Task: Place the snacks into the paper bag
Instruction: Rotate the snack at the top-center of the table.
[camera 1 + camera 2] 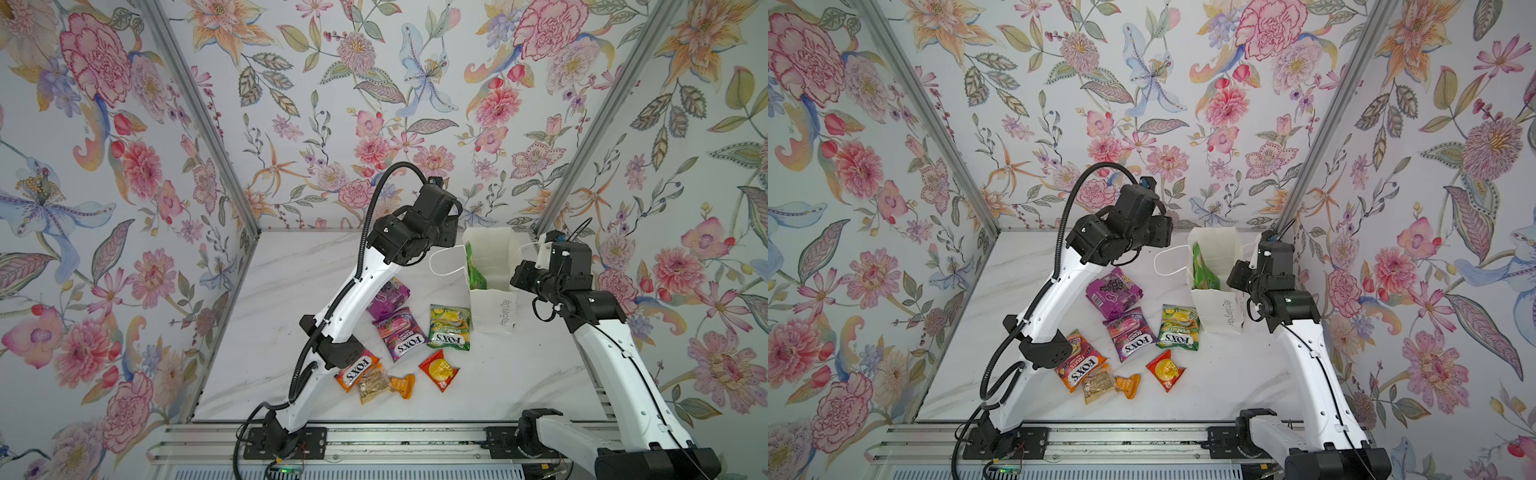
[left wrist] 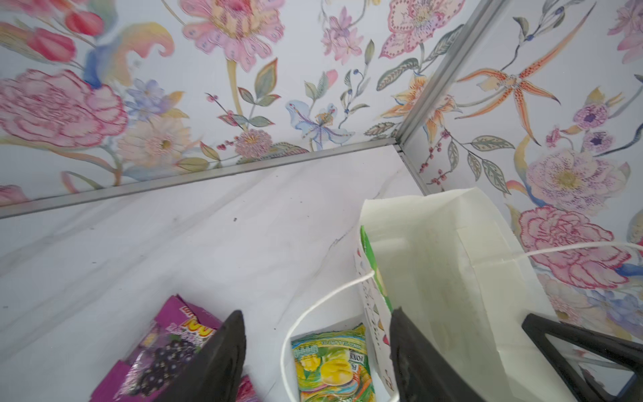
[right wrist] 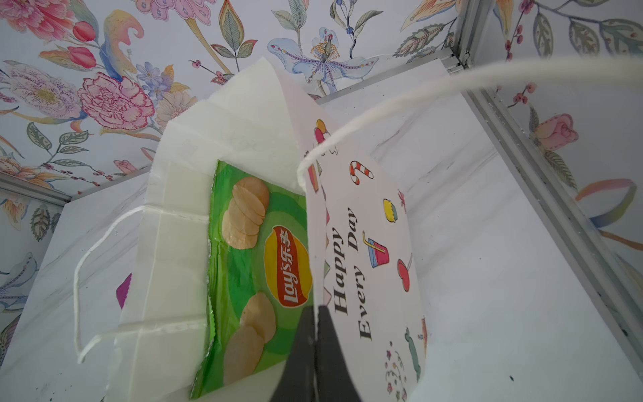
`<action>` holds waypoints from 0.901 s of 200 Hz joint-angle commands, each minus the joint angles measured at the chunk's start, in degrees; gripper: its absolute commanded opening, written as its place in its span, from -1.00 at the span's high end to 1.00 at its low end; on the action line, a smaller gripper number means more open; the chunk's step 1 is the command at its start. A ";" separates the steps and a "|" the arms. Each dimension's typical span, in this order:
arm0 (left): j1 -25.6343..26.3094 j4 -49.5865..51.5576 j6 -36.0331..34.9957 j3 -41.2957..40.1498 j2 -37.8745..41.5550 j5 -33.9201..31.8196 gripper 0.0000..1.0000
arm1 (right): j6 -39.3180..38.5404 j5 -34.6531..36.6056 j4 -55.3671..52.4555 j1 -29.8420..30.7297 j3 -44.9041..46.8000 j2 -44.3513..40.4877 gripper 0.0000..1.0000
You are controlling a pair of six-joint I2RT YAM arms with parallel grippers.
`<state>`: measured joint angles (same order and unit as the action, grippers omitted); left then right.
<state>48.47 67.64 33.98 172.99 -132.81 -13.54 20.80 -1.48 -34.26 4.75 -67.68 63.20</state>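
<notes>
The left arm [image 1: 353,282] reaches up and forward, its wrist bent beside the paper bag [image 1: 494,309]. The left gripper [image 2: 316,313] stands wide and empty. The green chips bag [image 3: 257,278] stands inside the paper bag at the far right of the table [image 1: 291,270]. The right gripper [image 3: 317,309] pinches the bag's printed wall. In a top view the left arm partly hides the purple grape pack [image 1: 388,297] and the orange FOX'S bag [image 1: 355,374].

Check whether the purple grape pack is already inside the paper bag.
No, the purple grape pack lies flat on the table, outside the paper bag and apart from it.
</notes>
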 commanded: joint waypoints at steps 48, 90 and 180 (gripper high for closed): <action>-2.82 4.00 -13.58 -5.97 6.65 -15.56 -0.58 | -1.09 -0.71 0.76 -0.84 1.52 -1.39 1.00; -3.64 1.24 -17.86 -23.53 18.05 -20.19 -0.84 | -2.03 -1.62 0.03 -2.79 1.93 -2.57 1.00; -9.38 -38.65 -9.47 -93.12 60.99 -1.21 -0.98 | -1.73 -2.44 0.15 -2.77 2.55 -1.39 1.00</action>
<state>40.45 42.24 18.13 88.66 -74.67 -22.50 19.70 -3.25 -34.39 1.89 -65.98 61.73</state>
